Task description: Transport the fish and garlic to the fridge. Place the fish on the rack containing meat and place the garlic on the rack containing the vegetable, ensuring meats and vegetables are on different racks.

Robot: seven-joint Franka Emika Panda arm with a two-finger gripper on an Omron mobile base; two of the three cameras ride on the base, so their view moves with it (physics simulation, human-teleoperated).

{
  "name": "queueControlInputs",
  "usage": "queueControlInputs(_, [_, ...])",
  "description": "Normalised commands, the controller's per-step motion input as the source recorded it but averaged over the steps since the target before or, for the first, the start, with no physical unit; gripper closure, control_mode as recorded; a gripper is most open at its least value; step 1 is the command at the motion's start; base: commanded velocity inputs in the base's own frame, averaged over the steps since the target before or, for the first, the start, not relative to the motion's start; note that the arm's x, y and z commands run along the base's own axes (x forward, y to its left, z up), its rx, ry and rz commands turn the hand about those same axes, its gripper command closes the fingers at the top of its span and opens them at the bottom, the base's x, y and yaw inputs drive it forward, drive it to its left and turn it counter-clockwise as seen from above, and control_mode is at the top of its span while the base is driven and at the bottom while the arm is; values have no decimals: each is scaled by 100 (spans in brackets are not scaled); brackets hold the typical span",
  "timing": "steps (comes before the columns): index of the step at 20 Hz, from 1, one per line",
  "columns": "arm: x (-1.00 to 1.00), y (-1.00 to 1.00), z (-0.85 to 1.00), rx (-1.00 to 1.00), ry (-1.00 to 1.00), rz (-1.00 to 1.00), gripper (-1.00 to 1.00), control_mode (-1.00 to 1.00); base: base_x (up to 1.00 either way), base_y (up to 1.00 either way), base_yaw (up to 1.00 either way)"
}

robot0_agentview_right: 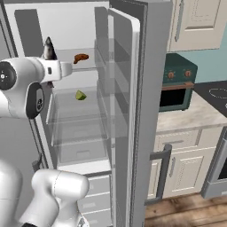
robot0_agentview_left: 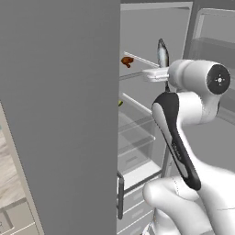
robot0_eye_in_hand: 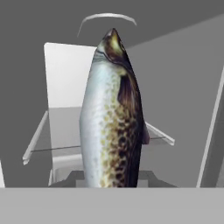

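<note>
My gripper (robot0_eye_in_hand: 111,179) is shut on the lower part of the fish (robot0_eye_in_hand: 113,113), a silver and dark speckled fish that stands upright with its pointed end up. The fish (robot0_agentview_left: 161,53) rises above my gripper (robot0_agentview_left: 158,72) inside the open fridge (robot0_agentview_left: 59,114), to the left of the meat. The reddish-brown meat (robot0_agentview_right: 81,57) lies on the higher glass rack (robot0_agentview_right: 91,67), with the fish (robot0_agentview_right: 48,48) and gripper (robot0_agentview_right: 54,67) to its left. One shelf lower lies the yellow-green vegetable (robot0_agentview_right: 80,95). The garlic is out of view.
The fridge's open right door (robot0_agentview_right: 126,97) with clear bins stands close to my arm, and the grey left door blocks much of the left base view. Grey drawers (robot0_agentview_left: 137,202) sit below the shelves. A teal oven (robot0_agentview_right: 177,84) and cream cabinets (robot0_agentview_right: 181,173) lie to the right.
</note>
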Motion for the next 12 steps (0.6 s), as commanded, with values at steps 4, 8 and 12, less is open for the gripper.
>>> queueControlInputs(4, [69, 0, 1, 0, 0, 0, 100, -100, 0, 0, 0])
queueControlInputs(8, [65, 0, 0, 0, 0, 5, 100, -100, 0, 0, 0])
queueControlInputs(12, [69, 0, 0, 0, 0, 4, 100, -100, 0, 0, 0])
